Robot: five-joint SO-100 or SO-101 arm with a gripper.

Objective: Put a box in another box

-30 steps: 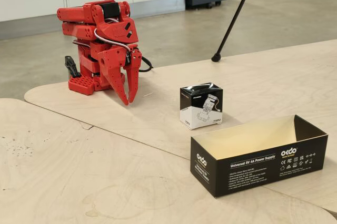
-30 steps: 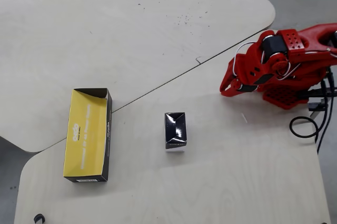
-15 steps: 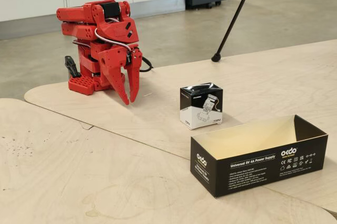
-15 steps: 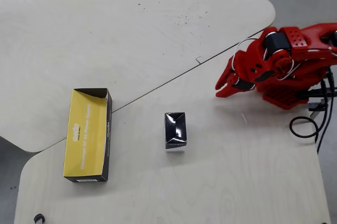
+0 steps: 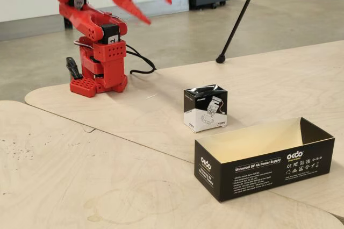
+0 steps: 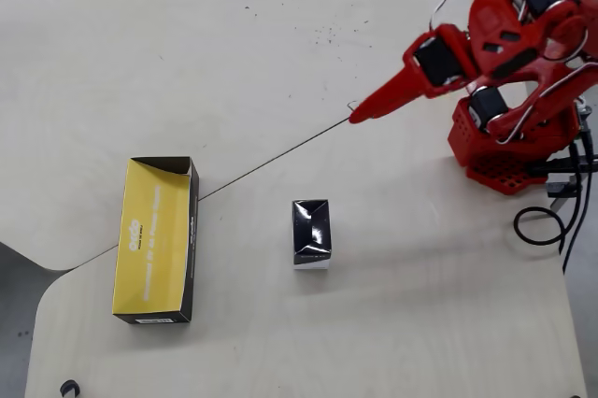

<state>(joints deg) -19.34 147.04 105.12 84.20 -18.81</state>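
The small box (image 5: 206, 108), glossy black on top and white below with a product picture, stands upright on the wooden table; it also shows in the overhead view (image 6: 311, 230). The long black box (image 5: 252, 171), open on top and pale inside, with "Universal 5V 4A Power Supply" print, lies empty in front of it in the fixed view; in the overhead view it (image 6: 190, 239) lies left of the small box. My red gripper (image 5: 159, 9) is open and empty, raised high near the arm's base, far from both boxes; it also shows in the overhead view (image 6: 360, 116).
The arm's red base (image 5: 102, 73) stands at the back of the table with a black cable (image 5: 141, 65) behind it. A black pole (image 5: 239, 16) slants to the table's back edge. A seam (image 6: 271, 160) runs between two table panels.
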